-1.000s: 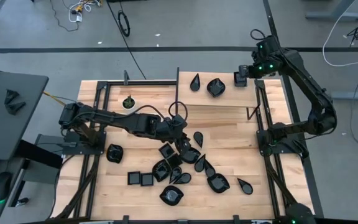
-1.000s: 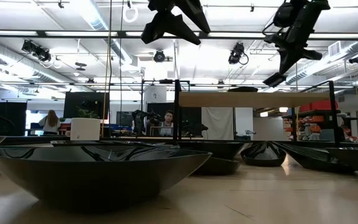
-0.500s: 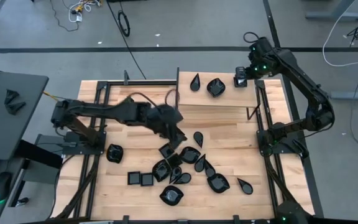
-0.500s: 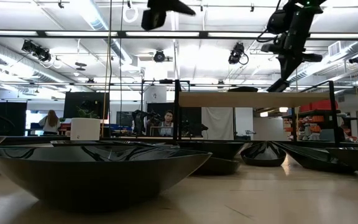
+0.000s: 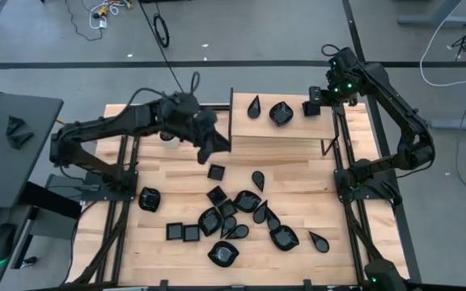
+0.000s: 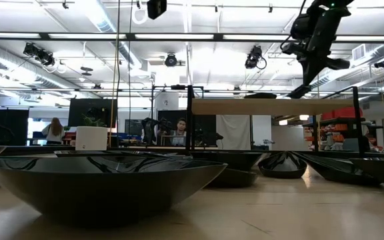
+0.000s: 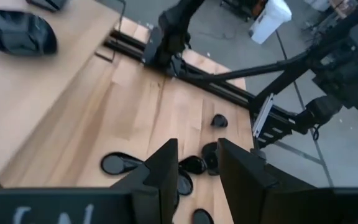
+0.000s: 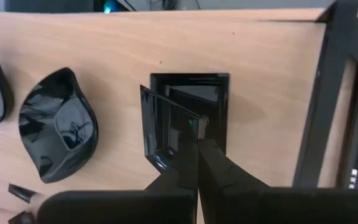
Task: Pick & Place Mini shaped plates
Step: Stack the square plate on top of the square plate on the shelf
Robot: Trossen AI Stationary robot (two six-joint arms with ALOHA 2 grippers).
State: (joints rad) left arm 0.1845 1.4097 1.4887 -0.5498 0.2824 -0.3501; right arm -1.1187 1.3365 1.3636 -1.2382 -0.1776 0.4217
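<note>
The left gripper (image 5: 213, 144) is raised over the table (image 5: 298, 174), fingers parted and empty, above the black plates (image 5: 241, 214) scattered there. On the raised shelf (image 5: 298, 128), a square plate (image 8: 169, 127) is pinched on edge by the right gripper (image 8: 196, 146), beside a rounded plate (image 8: 58, 124).

A small white pot with a green plant (image 5: 167, 134) is sitting on the light wooden slatted table (image 5: 298, 174), near its far left corner. Beyond the table, a white box-shaped container (image 6: 91, 138) is standing, and a person (image 6: 53, 131) is standing farther back.
</note>
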